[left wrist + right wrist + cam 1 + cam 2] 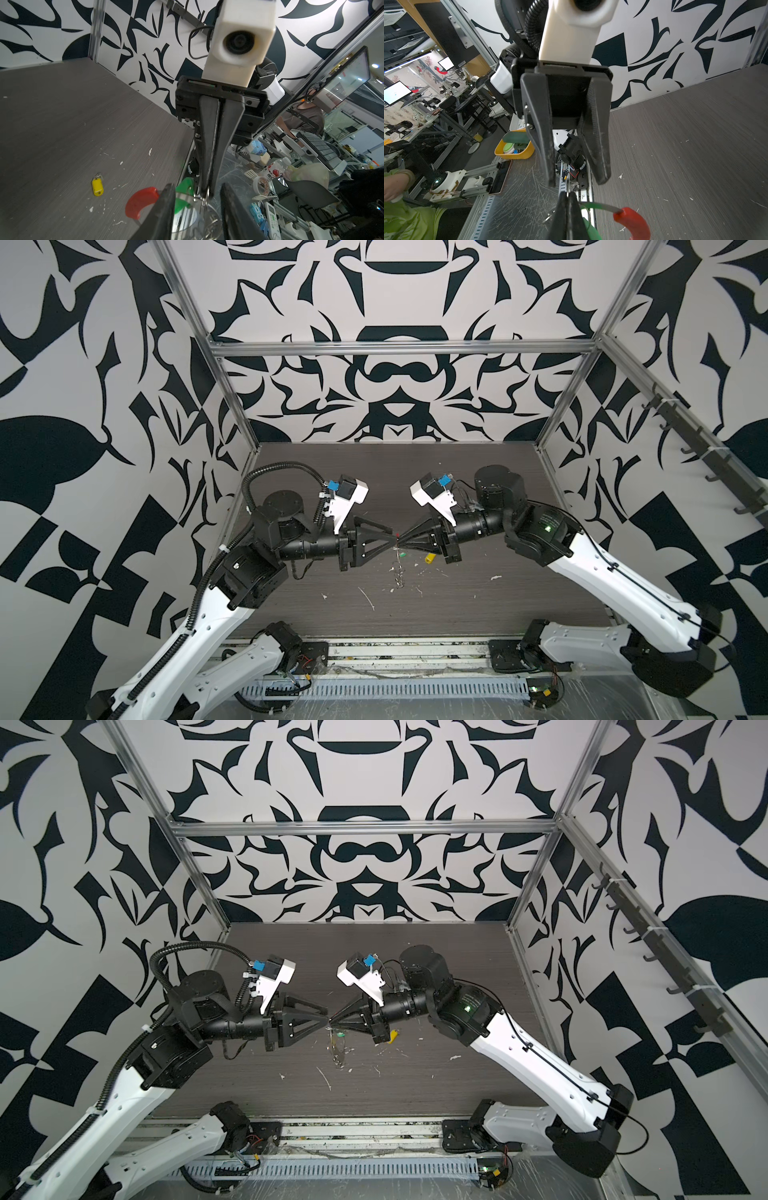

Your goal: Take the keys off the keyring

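**Key removal, second key in hand.** The yellow key lies free on the table, just right of centre under the right arm. I judge that half of the task done.

- **Right gripper:** the right gripper is pinched closed on the keyring. It holds it clear of the table at mid-scene, so the keyring hangs below the tips.
- **Left gripper:** the left gripper meets it tip to tip from the left. Its jaws are apart and grip nothing, and the top of the keyring lies between them.
- **At the pinch:** the red sleeve and the green key sit just beside the pinch point.

**Next move, as I read it.** I should close the left jaws on the top of the keyring, to take it over from the right gripper. Then I should open the right gripper and let go while the left grip stays firm. The parts are crowded, so alignment must be fine.

**Hard to make out.**
- I cannot tell whether the right jaws hold the wire itself or one of the small rings, which blur together.
- I cannot confirm how the green key is threaded.
- In both top views the keyring is a thin glint, seen nearly edge-on.
- My own left finger covers part of it in the left wrist view.
- The frame edge cuts off the green key in the right wrist view.
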You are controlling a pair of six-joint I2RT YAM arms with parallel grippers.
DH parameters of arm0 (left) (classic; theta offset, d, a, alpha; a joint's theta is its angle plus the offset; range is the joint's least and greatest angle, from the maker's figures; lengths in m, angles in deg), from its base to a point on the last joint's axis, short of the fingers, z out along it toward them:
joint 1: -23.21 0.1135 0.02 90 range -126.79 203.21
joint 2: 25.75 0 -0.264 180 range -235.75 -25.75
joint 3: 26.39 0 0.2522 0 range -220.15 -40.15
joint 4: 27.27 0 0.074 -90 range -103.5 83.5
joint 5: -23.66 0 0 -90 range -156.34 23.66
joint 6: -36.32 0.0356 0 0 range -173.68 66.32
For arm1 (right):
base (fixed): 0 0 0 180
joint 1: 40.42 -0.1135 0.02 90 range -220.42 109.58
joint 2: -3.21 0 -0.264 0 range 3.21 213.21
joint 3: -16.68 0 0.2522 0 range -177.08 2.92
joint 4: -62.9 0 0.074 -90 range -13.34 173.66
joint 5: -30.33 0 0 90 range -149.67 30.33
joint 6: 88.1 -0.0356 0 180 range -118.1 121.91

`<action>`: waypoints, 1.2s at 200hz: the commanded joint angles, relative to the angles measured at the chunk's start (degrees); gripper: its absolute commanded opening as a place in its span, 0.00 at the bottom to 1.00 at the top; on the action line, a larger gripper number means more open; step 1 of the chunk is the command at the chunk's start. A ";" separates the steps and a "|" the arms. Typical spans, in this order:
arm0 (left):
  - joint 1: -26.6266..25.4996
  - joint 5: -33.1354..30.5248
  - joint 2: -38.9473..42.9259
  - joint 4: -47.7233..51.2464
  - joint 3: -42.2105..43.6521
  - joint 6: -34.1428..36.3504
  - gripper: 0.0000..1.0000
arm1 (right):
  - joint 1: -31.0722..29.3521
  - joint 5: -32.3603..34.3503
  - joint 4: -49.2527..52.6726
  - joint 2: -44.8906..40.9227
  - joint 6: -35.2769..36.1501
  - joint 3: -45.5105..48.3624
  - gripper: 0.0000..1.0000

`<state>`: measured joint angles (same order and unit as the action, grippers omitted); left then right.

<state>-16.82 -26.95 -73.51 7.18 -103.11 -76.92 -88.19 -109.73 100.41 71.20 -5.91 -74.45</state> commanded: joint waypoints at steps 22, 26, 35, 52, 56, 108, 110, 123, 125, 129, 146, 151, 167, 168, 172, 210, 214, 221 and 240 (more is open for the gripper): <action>0.03 2.09 0.31 3.30 -1.87 1.18 0.34 | 0.56 -1.46 0.69 -0.31 2.10 -3.63 0.00; 0.02 2.09 0.37 3.37 -1.90 1.18 0.33 | 0.64 -1.44 0.72 -0.34 2.10 -3.63 0.00; -0.01 2.09 0.40 3.62 -1.95 1.27 0.31 | 0.74 -1.49 0.93 -0.27 2.25 -3.76 0.00; 0.06 1.99 0.24 3.65 -2.12 1.36 0.29 | 0.84 -1.62 1.59 0.02 2.40 -4.09 0.00; 0.08 2.06 0.22 3.61 -2.16 1.36 0.29 | 0.84 -1.62 1.68 0.08 2.45 -4.15 0.00; -0.03 2.79 -1.18 4.05 -3.29 1.49 0.25 | 0.84 -1.53 3.49 0.74 3.24 -4.99 0.00; -0.02 2.79 -1.25 4.04 -3.31 1.52 0.25 | 0.84 -1.66 3.56 0.81 3.27 -5.06 0.00; -0.03 3.00 -1.36 4.01 -3.40 1.54 0.23 | 0.90 -1.62 3.92 1.01 3.41 -5.27 0.00; 0.02 3.04 -1.43 3.94 -3.44 1.54 0.23 | 0.90 -1.62 3.93 1.01 3.37 -5.26 0.00; 0.02 3.04 -1.45 4.01 -3.48 1.54 0.23 | 0.84 -1.58 3.87 1.01 3.39 -5.31 0.00; 0.03 3.22 -1.66 4.15 -3.66 1.45 0.22 | 0.84 -1.37 4.01 1.05 3.59 -5.43 0.00; -0.03 3.24 -1.79 4.31 -3.66 1.45 0.22 | 0.89 -1.29 4.06 1.09 3.60 -5.53 0.00; 0.01 3.31 -1.89 4.66 -3.84 1.49 0.22 | 0.83 -1.03 4.21 1.01 3.80 -5.78 0.00; 0.03 3.32 -1.89 4.73 -3.79 1.51 0.22 | 0.88 -0.97 4.25 1.01 3.87 -5.74 0.00; 0.05 3.27 -1.87 4.79 -3.80 1.55 0.22 | 0.86 -0.85 4.35 1.01 3.90 -5.85 0.00; 0.02 3.15 -1.98 5.65 -4.01 1.86 0.21 | 0.91 -0.69 4.46 0.92 3.95 -6.18 0.00; -0.02 3.11 -1.97 5.68 -4.01 1.94 0.21 | 0.86 -0.73 4.49 0.88 3.95 -6.22 0.00; 0.04 3.16 -1.95 5.66 -4.01 1.89 0.20 | 0.90 -0.74 4.63 0.83 3.99 -6.31 0.00; 0.05 3.14 -1.73 5.18 -3.99 1.80 0.14 | 0.92 -0.96 4.80 1.09 3.99 -6.41 0.00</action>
<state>-16.82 -24.65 -75.59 11.73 -105.08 -75.90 -87.40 -109.93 106.42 72.73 -2.59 -77.94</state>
